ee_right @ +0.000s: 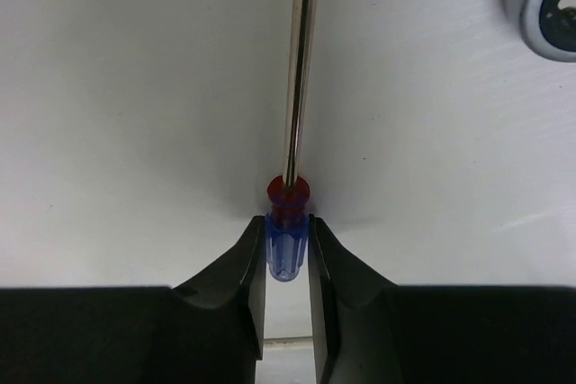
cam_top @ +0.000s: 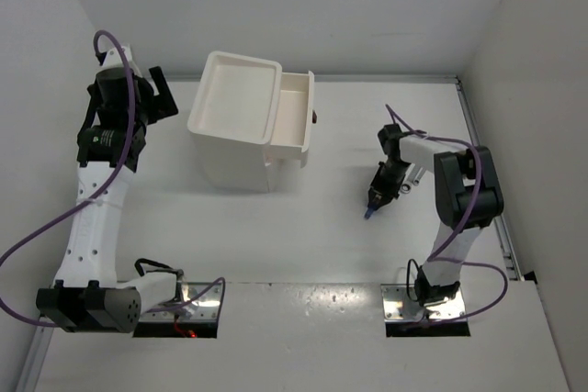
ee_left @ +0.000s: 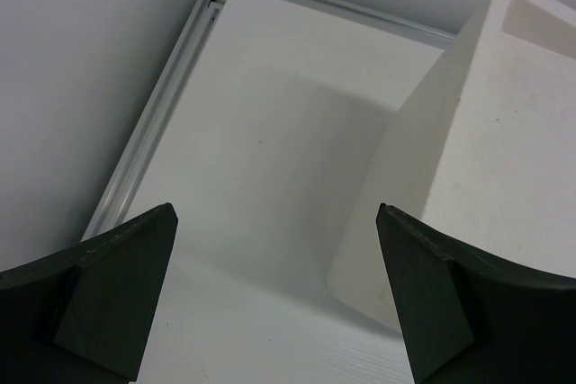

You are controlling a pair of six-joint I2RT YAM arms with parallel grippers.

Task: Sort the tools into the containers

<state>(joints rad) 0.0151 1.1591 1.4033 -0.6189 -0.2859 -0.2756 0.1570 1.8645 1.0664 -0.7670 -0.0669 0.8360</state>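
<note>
Slippage looms: the right tool point(ee_right: 288, 227) pinches only the butt of the blue-handled screwdriver point(ee_right: 296, 87), lying on the desk point(cam_top: 303, 236) right of the drawer unit point(cam_top: 234, 149), so its long shaft could pivot loose when lifted.

We find the drawer unit point(cam_top: 241, 126) far left of centre on the table point(cam_top: 276, 236), its top drawer point(cam_top: 292, 115) out rightward, the left gripper point(ee_left: 276, 213) beside its left wall, and well right the screwdriver point(ee_right: 299, 87) between the right gripper point(ee_right: 288, 245) fingers, a wrench point(ee_right: 524, 6) just right.

Overhead view looks down; close wrist views face the table point(cam_top: 303, 236), left apparently sharing the drawer unit point(ee_left: 486, 159).
</note>
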